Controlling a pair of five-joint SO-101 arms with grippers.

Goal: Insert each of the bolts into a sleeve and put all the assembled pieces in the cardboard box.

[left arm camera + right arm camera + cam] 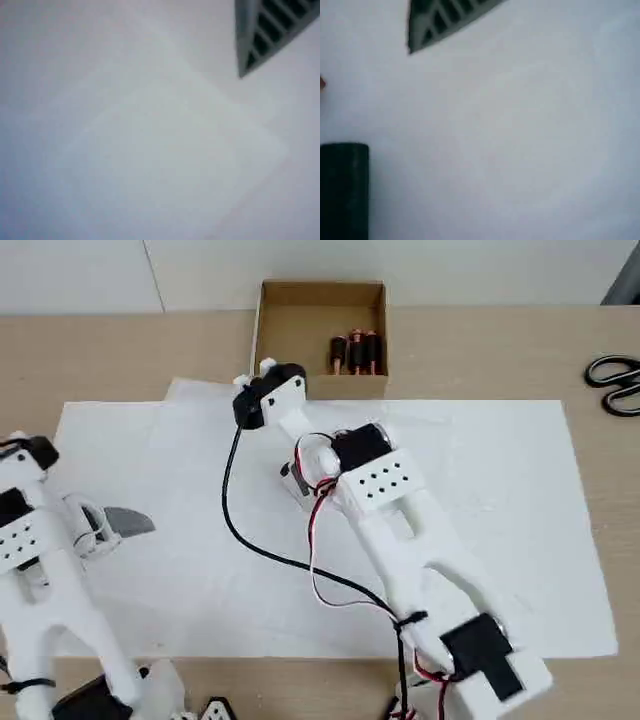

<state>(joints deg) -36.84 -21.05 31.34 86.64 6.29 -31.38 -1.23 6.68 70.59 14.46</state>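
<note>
**Box holds three pieces; right arm is nearer**

I see three assembled pieces [355,352] lying side by side in the cardboard box [295,335]. They sit in its right half, close to the near wall, with their long axes running from the near wall to the far wall. My right arm [400,510] stretches across the paper sheet [500,540], its far end just short of the box's near left corner, so the pieces lie ahead and to its right. The left arm [40,570] sits at the sheet's left edge, well apart from the box. I cannot tell how wide the right gripper [445,22] or the left gripper [270,35] stands, nor whether either holds anything. A black cylinder [344,190] shows on the paper near the right gripper. I judge it may be a loose sleeve; if so, the right arm is better placed to take it.
</note>
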